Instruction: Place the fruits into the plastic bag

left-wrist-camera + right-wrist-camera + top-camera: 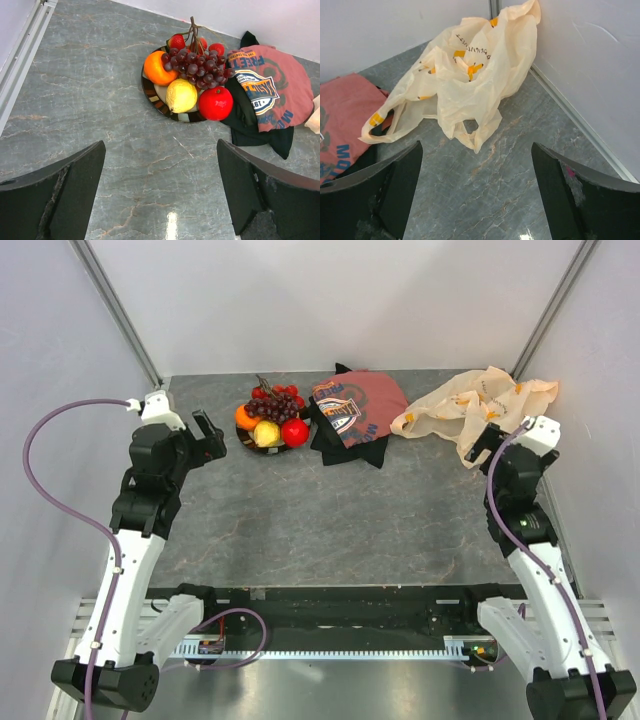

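Observation:
The fruits lie piled on a dark round plate [244, 438] at the back left: a red apple [295, 432], an orange [245, 417], a yellow pear-like fruit [267, 434], dark purple grapes [275, 407] and small red berries [286, 391]. In the left wrist view the apple [216, 103], the orange [157, 68], the yellow fruit [181, 95] and the grapes [197, 64] lie ahead of my left gripper [160, 190], which is open and empty above the table. The plastic bag [480, 405] lies crumpled at the back right. My right gripper [477, 192] is open and empty just short of the bag [465, 75].
A red-and-black printed folded cloth [355, 415] lies between the plate and the bag, touching both; it also shows in the left wrist view [272, 85] and the right wrist view [345, 110]. Walls close in the table at the back and on both sides.

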Robot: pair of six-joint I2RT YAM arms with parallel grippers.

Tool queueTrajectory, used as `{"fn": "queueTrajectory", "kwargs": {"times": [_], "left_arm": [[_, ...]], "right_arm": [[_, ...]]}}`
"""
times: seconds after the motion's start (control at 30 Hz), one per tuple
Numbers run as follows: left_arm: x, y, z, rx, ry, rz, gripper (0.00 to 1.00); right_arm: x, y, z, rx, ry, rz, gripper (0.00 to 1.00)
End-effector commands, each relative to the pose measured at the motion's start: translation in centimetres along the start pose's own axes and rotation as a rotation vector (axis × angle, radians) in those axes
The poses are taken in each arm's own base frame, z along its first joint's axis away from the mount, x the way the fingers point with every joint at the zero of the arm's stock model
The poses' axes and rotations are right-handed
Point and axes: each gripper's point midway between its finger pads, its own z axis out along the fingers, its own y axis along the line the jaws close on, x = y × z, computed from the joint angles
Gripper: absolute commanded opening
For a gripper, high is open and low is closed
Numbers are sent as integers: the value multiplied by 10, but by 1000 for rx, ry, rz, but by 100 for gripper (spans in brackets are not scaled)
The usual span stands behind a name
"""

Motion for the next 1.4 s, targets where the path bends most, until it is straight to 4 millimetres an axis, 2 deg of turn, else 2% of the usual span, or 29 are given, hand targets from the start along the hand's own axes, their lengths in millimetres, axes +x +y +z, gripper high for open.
{"fn": "queueTrajectory", "kwargs": {"times": [0.0,0.1,0.17,0.2,0.23,0.3,0.33,0.37,0.4,0.43,0.53,0.57,0.63,0.67,0.7,0.77,0.87,0.97,1.1,1.17,1.3,1.37], "left_arm": [[-22,1,-3,-26,-53,-39,99],[-23,1,1,-37,-50,-49,99],[-22,0,4,-33,-46,-55,99],[-19,-2,5,-20,-39,-57,99],[-20,-4,5,-10,-44,-59,99],[-16,-7,6,11,-37,-55,99],[-16,-8,6,17,-39,-55,99],[-14,-8,7,21,-36,-52,99],[-11,-10,6,35,-30,-44,99],[-10,-10,7,42,-29,-41,99],[-5,-14,6,69,-18,-35,99],[-3,-15,6,77,-12,-35,99],[-2,-16,4,84,-12,-40,99],[0,-16,4,87,-6,-40,99],[0,-16,4,88,-7,-38,99],[-2,-16,-1,92,-19,-36,99],[-1,-14,-7,91,-30,-40,99],[6,-12,-11,92,-21,-55,99],[15,-12,-16,96,-10,-93,99],[21,-10,-19,94,-2,-102,99],[25,-7,-30,99,-10,-103,99],[31,-6,-32,101,7,-96,98]], "right_arm": [[-14,2,7,41,7,22,98],[-26,15,15,11,12,17,98],[-21,25,26,-7,50,-1,98],[-28,34,30,-44,57,9,98],[-13,38,40,-46,119,-6,98],[-12,41,52,-62,175,30,98],[-1,43,62,-65,220,36,97],[0,47,66,-81,236,63,97],[-7,36,74,-59,235,91,97],[-3,41,79,-91,264,104,97],[-2,34,90,-93,295,137,96],[-2,26,95,-81,300,148,96],[8,21,103,-82,343,174,96],[10,9,109,-59,353,195,96],[19,3,116,-41,384,228,96],[25,-9,124,-32,412,277,95],[37,-15,138,-35,450,326,95],[43,-15,151,-56,459,385,93],[54,-6,161,-105,485,432,91],[62,-2,163,-119,502,466,91],[64,9,167,-180,476,533,91],[71,7,168,-171,481,536,89]]}}
